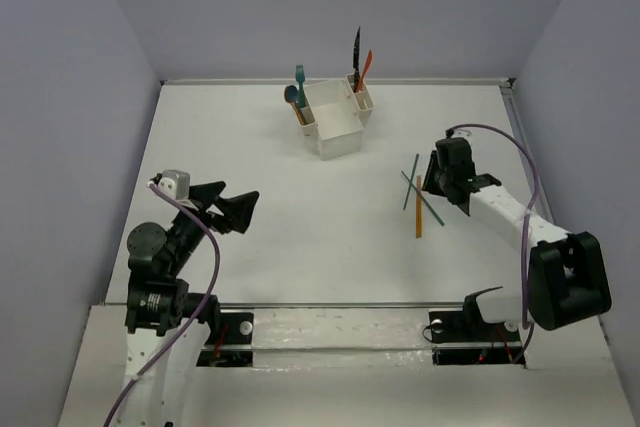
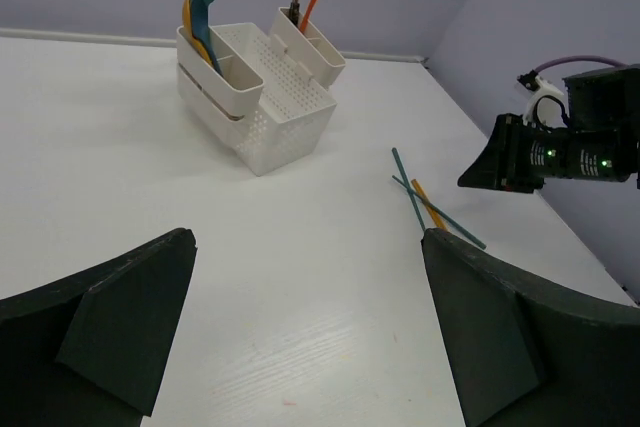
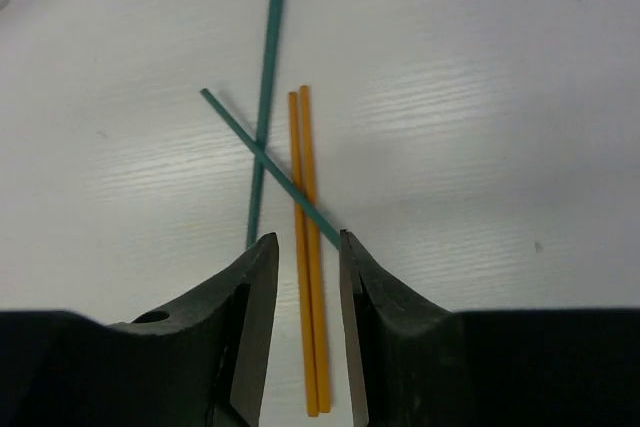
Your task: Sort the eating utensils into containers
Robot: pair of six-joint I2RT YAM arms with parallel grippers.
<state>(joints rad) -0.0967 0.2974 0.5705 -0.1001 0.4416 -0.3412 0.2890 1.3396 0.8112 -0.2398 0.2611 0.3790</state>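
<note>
The white caddy stands at the back centre. Its left slot holds a teal fork, a blue spoon and an orange handle. Its right slot holds a dark-handled knife and an orange knife. Two orange sticks lie side by side on the table, crossed by one teal stick, with another teal stick to their left. My right gripper is open, its jaws hovering above the table near the orange pair without pinching it. My left gripper is wide open and empty at the near left.
The sticks lie at centre right, between the caddy and the right arm. In the left wrist view the caddy is far ahead and the right gripper is at the right. Grey walls enclose the table.
</note>
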